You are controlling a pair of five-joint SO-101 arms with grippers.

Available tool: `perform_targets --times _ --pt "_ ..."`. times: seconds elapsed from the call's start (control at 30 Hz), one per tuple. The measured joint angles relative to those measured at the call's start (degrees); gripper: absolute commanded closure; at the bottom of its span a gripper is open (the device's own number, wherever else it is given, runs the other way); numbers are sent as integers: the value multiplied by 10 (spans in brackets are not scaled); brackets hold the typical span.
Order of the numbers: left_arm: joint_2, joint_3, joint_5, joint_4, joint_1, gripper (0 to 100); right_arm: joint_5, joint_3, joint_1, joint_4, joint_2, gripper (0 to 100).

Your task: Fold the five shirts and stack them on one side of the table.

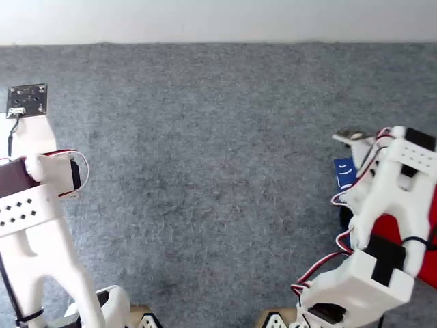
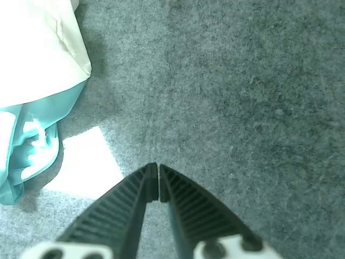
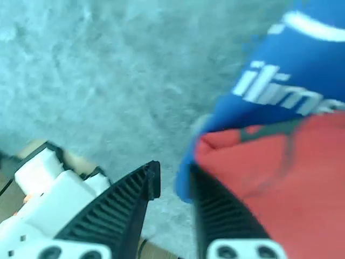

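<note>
A blue shirt [image 3: 291,70] with white print lies on the grey felt table [image 1: 218,150], and a red shirt [image 3: 269,178] lies on top of it. In the high view both sit at the table's right edge, the blue shirt [image 1: 345,174] and the red shirt [image 1: 428,266] partly under the right arm. My right gripper [image 3: 175,181] is open at the pile's edge, with the blue hem between its fingers beside one finger. My left gripper [image 2: 159,172] is shut and holds nothing, over bare felt. A cream shirt [image 2: 38,48] over a teal shirt [image 2: 29,145] lies close beside it.
The left arm [image 1: 34,205] stands at the table's left edge and the right arm [image 1: 382,225] at its right. A bright patch of light [image 2: 86,167] falls on the felt by the teal shirt. A pale wall [image 1: 218,20] runs behind the far edge.
</note>
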Motion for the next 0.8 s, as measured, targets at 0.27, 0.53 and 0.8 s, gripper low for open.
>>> perform_targets --times 0.27,0.53,0.8 --pt "0 0 0 0 0 985 -111 -114 65 -119 3 936" --pt "0 0 0 0 0 985 -314 -159 48 -158 55 742" --pt "0 0 0 0 0 985 -469 -179 -4 -158 119 742"
